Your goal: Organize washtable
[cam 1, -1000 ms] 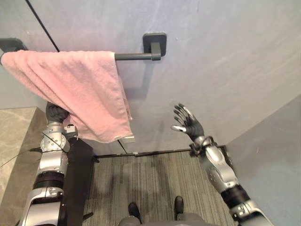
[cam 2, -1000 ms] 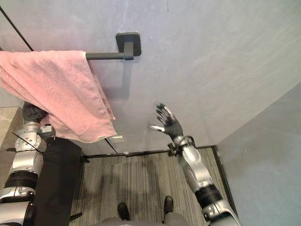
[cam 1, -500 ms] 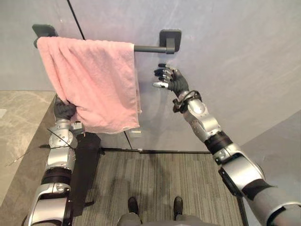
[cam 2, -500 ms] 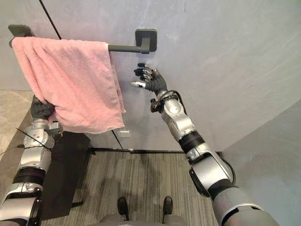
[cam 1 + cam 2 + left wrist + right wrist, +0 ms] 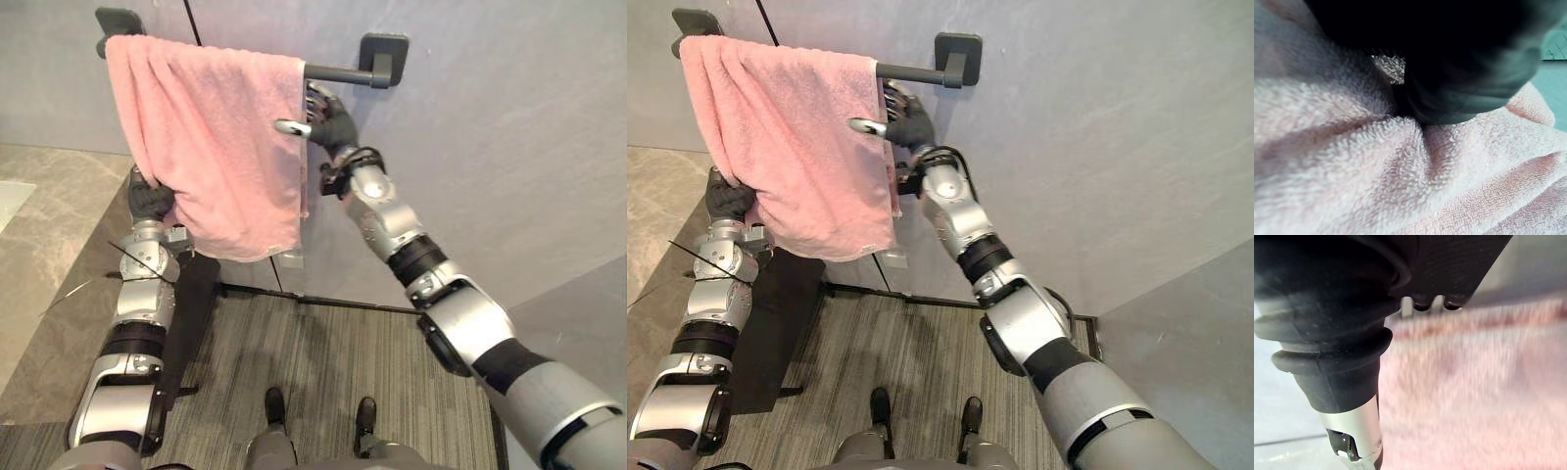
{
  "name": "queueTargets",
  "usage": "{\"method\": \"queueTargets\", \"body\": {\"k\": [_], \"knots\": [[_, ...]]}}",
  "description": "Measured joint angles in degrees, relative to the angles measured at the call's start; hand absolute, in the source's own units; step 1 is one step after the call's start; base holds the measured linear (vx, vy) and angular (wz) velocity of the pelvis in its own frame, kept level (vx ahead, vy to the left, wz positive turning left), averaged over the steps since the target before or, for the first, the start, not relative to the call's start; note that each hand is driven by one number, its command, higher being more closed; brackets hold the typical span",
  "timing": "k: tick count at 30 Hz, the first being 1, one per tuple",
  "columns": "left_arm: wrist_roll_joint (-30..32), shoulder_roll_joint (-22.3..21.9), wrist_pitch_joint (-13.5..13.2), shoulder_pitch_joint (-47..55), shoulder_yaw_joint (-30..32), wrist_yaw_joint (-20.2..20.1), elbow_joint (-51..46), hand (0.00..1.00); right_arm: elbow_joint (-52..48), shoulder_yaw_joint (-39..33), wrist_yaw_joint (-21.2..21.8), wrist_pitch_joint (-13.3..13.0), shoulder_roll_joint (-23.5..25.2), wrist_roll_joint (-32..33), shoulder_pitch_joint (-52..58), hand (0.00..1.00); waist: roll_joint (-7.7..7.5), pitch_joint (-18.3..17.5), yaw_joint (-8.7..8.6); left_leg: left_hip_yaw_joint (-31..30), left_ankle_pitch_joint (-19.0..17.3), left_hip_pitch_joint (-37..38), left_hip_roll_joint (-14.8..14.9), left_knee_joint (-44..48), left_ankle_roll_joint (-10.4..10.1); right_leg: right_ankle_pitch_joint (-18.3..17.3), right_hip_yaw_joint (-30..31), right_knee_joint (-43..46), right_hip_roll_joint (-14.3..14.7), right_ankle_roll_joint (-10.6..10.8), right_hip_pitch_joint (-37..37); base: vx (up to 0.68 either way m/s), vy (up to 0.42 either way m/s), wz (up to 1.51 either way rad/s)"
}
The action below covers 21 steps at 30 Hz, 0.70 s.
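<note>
A pink towel hangs over a dark wall-mounted bar on the grey wall, its lower left part drawn sideways. My left hand is at that lower left edge, and the cloth bunches into folds against it. My right hand is raised to the towel's right edge just under the bar. Its thumb lies straight across the front of the cloth, and its fingers are by the edge, partly behind it.
A stone-patterned counter runs along the left, with a dark panel below it. Striped grey carpet covers the floor. A small white plate sits on the wall under the towel. A second wall closes the right side.
My right hand has moved up and left from open wall to the towel's right edge beneath the bar. The camera has shifted. My left hand stays at the towel's lower left edge.
</note>
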Motion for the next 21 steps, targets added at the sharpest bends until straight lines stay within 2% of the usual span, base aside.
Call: {"method": "queueTargets", "body": {"k": [4,5,10,13,17,21], "knots": [[-0.1,0.0,0.1,-2.3,-1.4,0.3,2.6,1.0,0.2,0.9,-0.1,-0.1,2.5,-0.4,-0.9,0.0,-0.02,0.0,0.02,-0.5,0.1,-0.4,0.0,0.0,0.1,0.0,-0.6,0.0,0.0,0.0,0.0,0.01,0.024,0.07],[-0.1,0.0,0.2,-3.4,-1.5,0.6,3.8,1.0,0.3,1.3,-0.1,-0.1,2.9,-0.6,-0.9,1.0,-0.05,0.0,0.0,-0.6,0.1,-0.6,0.0,0.0,0.1,0.0,-0.7,0.0,0.0,0.0,-0.2,0.0,0.029,0.04],[-0.5,-0.3,0.5,-6.1,-3.0,1.2,4.2,1.0,0.4,2.8,0.0,-0.1,3.3,-2.1,-1.6,1.0,-0.07,1.0,-0.04,-1.4,0.2,-0.9,0.0,0.0,0.1,-0.1,-1.3,0.0,0.0,-0.1,0.0,0.0,0.025,0.07],[-1.1,-3.0,0.8,-5.9,-3.3,1.8,1.7,1.0,2.2,2.6,-0.1,-0.1,2.3,-2.7,-2.5,1.0,-0.05,1.3,-0.02,-2.1,0.3,-1.3,-0.1,0.0,0.0,-0.1,-2.1,0.0,0.0,-0.1,0.0,-0.01,0.025,0.14],[-1.1,-3.9,1.0,-4.4,-3.5,2.1,-5.2,1.0,2.6,0.1,-0.2,0.2,-1.4,-5.0,-2.5,1.0,0.04,2.1,-0.02,-2.7,0.7,-1.6,-0.1,0.0,0.2,-0.1,-2.7,0.0,0.0,-0.2,0.1,0.0,0.019,0.07],[-1.1,-3.9,1.0,-2.0,-2.6,2.1,-6.3,1.0,2.5,-2.1,0.4,0.9,-5.5,-6.7,-2.3,1.0,0.06,2.2,-0.05,-2.4,0.7,-1.3,-0.1,0.0,0.2,-0.1,-2.6,0.0,0.0,-0.2,0.3,0.0,0.004,-0.01]]}}
